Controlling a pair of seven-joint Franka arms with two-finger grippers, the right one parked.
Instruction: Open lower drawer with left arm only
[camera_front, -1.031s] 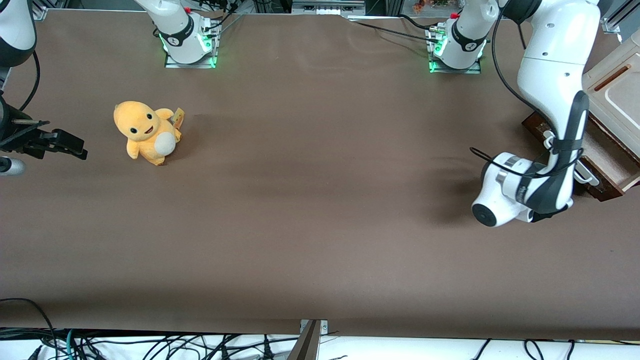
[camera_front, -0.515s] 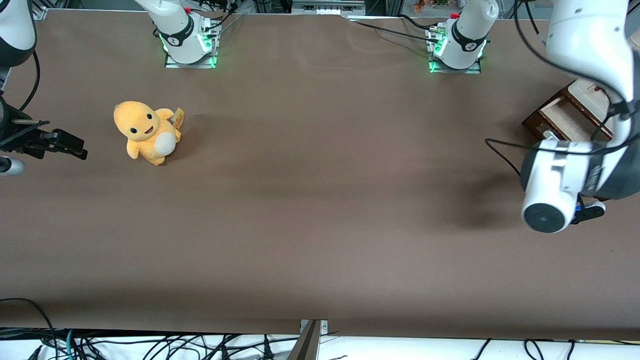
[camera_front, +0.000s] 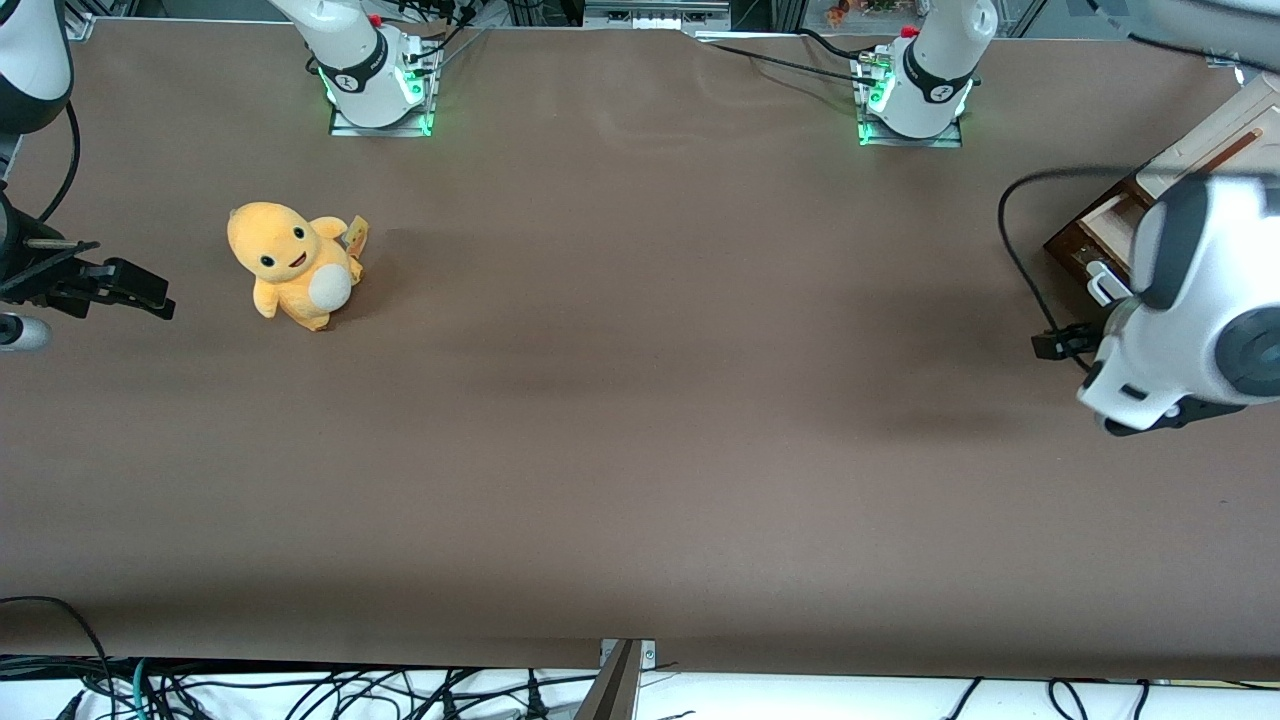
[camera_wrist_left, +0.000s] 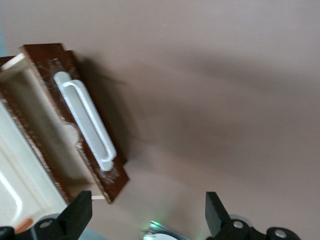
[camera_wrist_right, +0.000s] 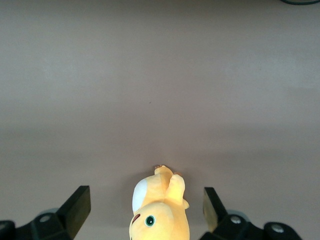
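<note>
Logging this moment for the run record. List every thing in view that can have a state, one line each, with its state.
lower drawer: pulled out, pale inside showing.
bar handle: free, nothing gripping it.
gripper: open, empty, above the table, apart from the handle.
plush toy: upright on the table, toward the parked arm's end.

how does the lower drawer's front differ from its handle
The lower drawer has a dark brown glossy front; the handle is white. The front is a flat board; the handle is a rounded bar standing off it. The handle is shorter than the front. Both run the same way. The gripper hangs open above the table, touching neither.
</note>
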